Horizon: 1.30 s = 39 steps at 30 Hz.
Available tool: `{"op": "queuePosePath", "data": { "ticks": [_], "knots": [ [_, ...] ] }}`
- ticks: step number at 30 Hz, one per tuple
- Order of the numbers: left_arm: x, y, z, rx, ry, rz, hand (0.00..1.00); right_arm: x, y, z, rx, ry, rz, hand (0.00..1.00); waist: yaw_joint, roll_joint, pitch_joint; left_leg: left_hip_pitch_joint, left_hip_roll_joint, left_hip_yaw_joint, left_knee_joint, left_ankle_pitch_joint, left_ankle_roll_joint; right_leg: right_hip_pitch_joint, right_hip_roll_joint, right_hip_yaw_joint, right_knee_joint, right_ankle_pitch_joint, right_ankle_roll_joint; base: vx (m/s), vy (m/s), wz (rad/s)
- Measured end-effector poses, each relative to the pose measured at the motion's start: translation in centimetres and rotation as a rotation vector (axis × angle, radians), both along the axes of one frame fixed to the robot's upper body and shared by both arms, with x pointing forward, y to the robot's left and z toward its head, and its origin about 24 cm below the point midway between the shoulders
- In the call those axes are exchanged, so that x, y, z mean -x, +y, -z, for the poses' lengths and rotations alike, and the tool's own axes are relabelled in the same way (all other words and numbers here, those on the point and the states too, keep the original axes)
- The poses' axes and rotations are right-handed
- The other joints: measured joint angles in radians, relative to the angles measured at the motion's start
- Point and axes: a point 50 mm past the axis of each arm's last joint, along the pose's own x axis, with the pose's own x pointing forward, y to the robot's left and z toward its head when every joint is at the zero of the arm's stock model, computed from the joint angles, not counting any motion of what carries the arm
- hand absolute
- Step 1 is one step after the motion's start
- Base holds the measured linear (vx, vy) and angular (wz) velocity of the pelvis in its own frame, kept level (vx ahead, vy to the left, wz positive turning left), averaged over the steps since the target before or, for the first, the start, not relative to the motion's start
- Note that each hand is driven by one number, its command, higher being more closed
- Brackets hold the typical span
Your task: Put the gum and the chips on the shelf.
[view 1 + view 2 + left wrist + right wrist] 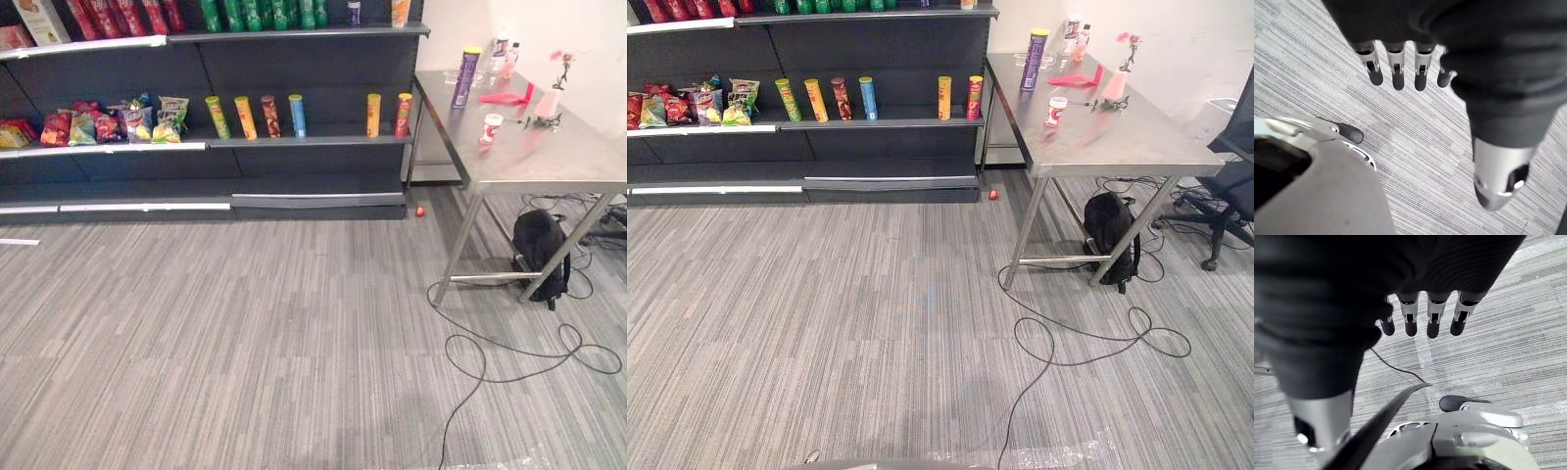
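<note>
While the left hand (1397, 73) and right hand (1432, 320) hang open, empty, fetching gum (491, 128) and chips (464, 76) from the bench (558, 162) likely comes first

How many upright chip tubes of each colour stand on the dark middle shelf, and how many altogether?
Green cylindrical chip tube: 1
Yellow cylindrical chip tubes: 2
Red cylindrical chip tubes: 2
Blue cylindrical chip tube: 1
Total: 6
</note>
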Motion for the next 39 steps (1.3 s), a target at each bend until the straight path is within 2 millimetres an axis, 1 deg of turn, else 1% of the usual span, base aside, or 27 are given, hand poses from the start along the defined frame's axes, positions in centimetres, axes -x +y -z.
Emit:
{"op": "queuePosePath", "data": {
  "ticks": [1, 2, 3, 4, 5, 6, 7, 8, 10, 11, 12, 13, 15, 17, 18, 23, 27, 36, 39],
  "knots": [
    [-0.04, 0.0, 0.01, 0.001, 0.0, 0.001, 0.0, -0.09, 0.0, 0.0, 0.0, -0.002, 0.0, 0.0, 0.0, -0.004, 0.005, 0.004, 0.0, 0.003, -0.002, -0.001, -0.002, 0.002, 0.0, -0.001, -0.001, 0.0, 0.001, 0.05, 0.012, -0.05],
    [-0.19, 0.0, 0.02, 0.005, -0.004, 0.003, 0.0, -0.24, 0.01, -0.01, 0.0, -0.006, 0.001, 0.0, 0.0, 0.002, 0.011, 0.013, 0.0, 0.004, -0.003, -0.003, -0.005, 0.013, 0.0, -0.001, -0.003, 0.002, 0.003, 0.06, 0.012, -0.07],
    [-0.34, 0.02, 0.01, 0.009, -0.009, 0.008, 0.0, -0.43, 0.03, -0.02, -0.001, -0.011, 0.008, 0.0, 0.0, -0.006, 0.026, 0.022, 0.0, 0.006, -0.003, -0.007, -0.011, 0.023, 0.0, 0.0, -0.005, 0.001, 0.006, 0.04, 0.001, -0.07],
    [-0.56, 0.07, -0.01, 0.013, -0.018, 0.012, 0.0, -0.67, 0.06, -0.02, -0.002, -0.018, 0.015, 0.0, 0.0, 0.004, 0.035, 0.036, -0.001, 0.01, -0.003, -0.009, -0.014, 0.035, 0.0, 0.0, -0.007, 0.001, 0.01, 0.01, -0.002, -0.06],
    [-0.62, 0.08, -0.01, 0.014, -0.019, 0.015, 0.0, -0.7, 0.06, -0.02, -0.002, -0.019, 0.016, 0.0, -0.001, -0.005, 0.04, 0.038, 0.0, 0.013, -0.004, -0.013, -0.021, 0.034, 0.0, 0.001, -0.007, -0.002, 0.015, -0.02, -0.006, -0.09],
    [-0.71, 0.1, -0.02, 0.016, -0.022, 0.019, 0.0, -0.76, 0.09, -0.02, -0.003, -0.021, 0.016, 0.0, 0.001, -0.007, 0.044, 0.042, 0.0, 0.025, -0.004, -0.015, -0.023, 0.035, 0.0, 0.002, -0.008, -0.003, 0.016, -0.02, -0.006, -0.12],
    [-0.78, 0.09, -0.01, 0.02, -0.02, 0.021, 0.0, -0.83, 0.09, -0.03, -0.003, -0.022, 0.015, 0.0, 0.001, 0.0, 0.043, 0.046, 0.0, 0.03, -0.006, -0.015, -0.024, 0.036, 0.0, 0.004, -0.008, -0.004, 0.018, -0.03, -0.015, -0.12],
    [-0.76, 0.08, 0.01, 0.023, -0.013, 0.021, 0.0, -0.83, 0.09, -0.03, -0.003, -0.023, 0.015, 0.0, 0.001, -0.011, 0.05, 0.048, 0.0, 0.032, -0.009, -0.015, -0.024, 0.036, 0.0, 0.005, -0.007, -0.005, 0.019, -0.02, -0.016, -0.08],
    [-0.74, 0.12, 0.05, 0.034, 0.006, 0.024, 0.0, -0.94, 0.1, -0.04, -0.003, -0.026, 0.014, 0.0, -0.001, 0.001, 0.045, 0.05, 0.0, 0.035, -0.013, -0.015, -0.024, 0.036, 0.001, 0.007, -0.008, -0.005, 0.019, -0.03, -0.022, -0.04],
    [-0.76, 0.12, 0.08, 0.038, 0.017, 0.031, 0.0, -0.93, 0.09, -0.04, -0.004, -0.026, 0.015, 0.0, -0.001, -0.01, 0.052, 0.051, 0.0, 0.037, -0.017, -0.015, -0.024, 0.036, 0.001, 0.009, -0.009, -0.005, 0.019, -0.04, -0.025, -0.06],
    [-0.73, 0.14, 0.09, 0.041, 0.024, 0.04, 0.0, -0.95, 0.1, -0.04, -0.004, -0.028, 0.014, 0.0, -0.001, -0.005, 0.05, 0.054, 0.0, 0.041, -0.018, -0.015, -0.024, 0.036, 0.002, 0.013, -0.009, -0.005, 0.019, -0.03, -0.02, -0.08],
    [-0.76, 0.15, 0.09, 0.041, 0.027, 0.057, 0.0, -0.95, 0.1, -0.05, -0.004, -0.03, 0.014, 0.0, -0.001, -0.01, 0.052, 0.057, 0.001, 0.046, -0.019, -0.015, -0.024, 0.036, 0.002, 0.017, -0.009, -0.005, 0.019, -0.03, -0.023, -0.17],
    [-0.82, 0.13, 0.1, 0.058, 0.025, 0.068, 0.0, -1.02, 0.11, -0.07, -0.013, -0.041, 0.022, 0.0, 0.0, -0.006, 0.054, 0.066, 0.001, 0.06, -0.022, -0.015, -0.025, 0.039, 0.004, 0.03, -0.009, -0.005, 0.019, -0.03, -0.021, -0.16],
    [-0.64, 0.14, 0.15, 0.09, 0.017, 0.076, 0.0, -1.0, 0.2, -0.05, -0.051, -0.056, 0.058, 0.0, -0.012, -0.009, 0.056, 0.07, 0.001, 0.062, -0.026, -0.016, -0.025, 0.047, 0.004, 0.033, -0.012, -0.005, 0.019, -0.04, -0.031, -0.04],
    [-0.69, 0.14, 0.15, 0.096, 0.013, 0.077, 0.0, -0.98, 0.2, -0.05, -0.056, -0.059, 0.068, 0.0, -0.013, -0.009, 0.056, 0.07, 0.001, 0.062, -0.026, -0.016, -0.025, 0.047, 0.004, 0.033, -0.013, -0.005, 0.019, -0.04, -0.031, 0.01],
    [-0.73, 0.14, 0.15, 0.098, 0.011, 0.077, 0.0, -0.87, 0.18, -0.06, -0.06, -0.068, 0.096, 0.0, -0.013, -0.009, 0.057, 0.066, 0.003, 0.061, -0.027, -0.016, -0.025, 0.046, 0.007, 0.032, -0.019, -0.005, 0.019, -0.03, -0.031, 0.0],
    [-0.7, 0.14, 0.16, 0.097, 0.013, 0.079, 0.0, -0.67, 0.19, -0.04, -0.07, -0.076, 0.151, 0.0, -0.013, -0.01, 0.057, 0.066, 0.006, 0.062, -0.027, -0.017, -0.026, 0.047, 0.012, 0.032, -0.028, -0.005, 0.018, -0.02, -0.047, 0.0],
    [-0.69, 0.17, 0.15, 0.092, 0.017, 0.09, 0.0, -0.57, 0.18, -0.06, -0.064, -0.085, 0.164, 0.0, -0.014, -0.01, 0.057, 0.069, 0.011, 0.067, -0.027, -0.02, -0.032, 0.049, 0.016, 0.034, -0.031, -0.005, 0.018, -0.03, -0.05, -0.01],
    [-0.83, 0.23, 0.13, 0.076, 0.023, 0.125, 0.0, -0.63, 0.19, -0.08, -0.068, -0.091, 0.164, 0.0, -0.016, -0.01, 0.058, 0.065, 0.012, 0.067, -0.027, -0.022, -0.034, 0.046, 0.016, 0.034, -0.029, -0.006, 0.017, -0.05, -0.038, -0.01]
  ]
}}
